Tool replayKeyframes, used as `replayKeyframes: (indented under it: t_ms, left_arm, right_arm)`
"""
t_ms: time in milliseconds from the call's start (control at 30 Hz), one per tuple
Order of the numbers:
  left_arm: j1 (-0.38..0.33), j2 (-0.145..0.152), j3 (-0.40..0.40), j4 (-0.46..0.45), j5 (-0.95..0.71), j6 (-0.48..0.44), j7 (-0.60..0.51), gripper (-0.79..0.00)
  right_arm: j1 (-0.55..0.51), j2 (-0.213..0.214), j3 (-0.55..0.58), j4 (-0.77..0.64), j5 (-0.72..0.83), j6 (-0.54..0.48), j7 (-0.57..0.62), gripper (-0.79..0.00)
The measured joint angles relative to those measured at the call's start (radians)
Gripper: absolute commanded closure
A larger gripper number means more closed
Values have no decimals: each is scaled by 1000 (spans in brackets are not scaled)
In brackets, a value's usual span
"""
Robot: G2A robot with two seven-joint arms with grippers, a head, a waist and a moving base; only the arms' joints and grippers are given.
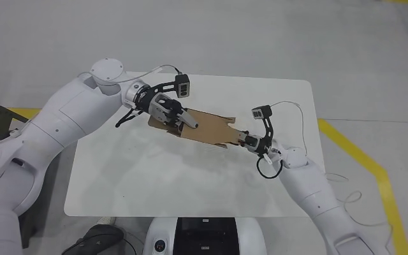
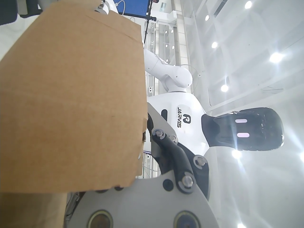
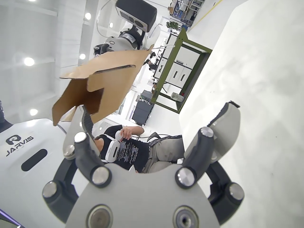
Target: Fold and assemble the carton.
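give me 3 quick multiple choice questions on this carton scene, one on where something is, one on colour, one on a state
1. Where is the carton?
A) flat on the floor
B) raised over the table, between the two arms
C) inside a bin

2. What colour is the carton?
A) brown
B) blue
C) white

3. How does the right pincer stand?
A) shut on a cup
B) shut on nothing
C) open

Answers:
1 B: the top view shows it reaching from the left pincer to the right one above the white table.
2 A: it is plain brown cardboard in every view.
3 C: its fingers are spread wide in the right wrist view, with one tip at a carton flap.
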Motion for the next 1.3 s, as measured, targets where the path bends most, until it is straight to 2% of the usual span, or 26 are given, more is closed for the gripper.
replayKeyframes:
  t_ms: [600, 1300]
  left_arm:
    - [-12, 7, 19, -20, -15, -1, 0, 0]
    - [-27, -23, 40, 0, -31, -27, 0, 0]
  right_arm:
    - [32, -13, -52, 26, 4, -12, -12, -785]
    - [48, -25, -88, 0, -10, -8, -16, -785]
